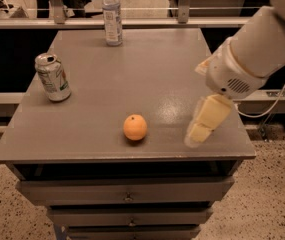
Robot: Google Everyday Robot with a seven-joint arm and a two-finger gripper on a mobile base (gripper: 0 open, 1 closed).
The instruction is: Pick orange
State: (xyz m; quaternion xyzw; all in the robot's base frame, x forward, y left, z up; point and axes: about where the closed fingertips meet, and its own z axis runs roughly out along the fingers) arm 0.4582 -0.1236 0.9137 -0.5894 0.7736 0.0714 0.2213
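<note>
Three objects rest on the grey worktop (147,74): the orange (135,127) near the front edge, roughly centred; a soda can (53,77) at the left; a clear bottle (112,15) at the rear. The gripper (202,126), on a white arm (247,64) entering from the right, hangs over the front right of the worktop, to the right of the orange and apart from it. The gripper is spread.
</note>
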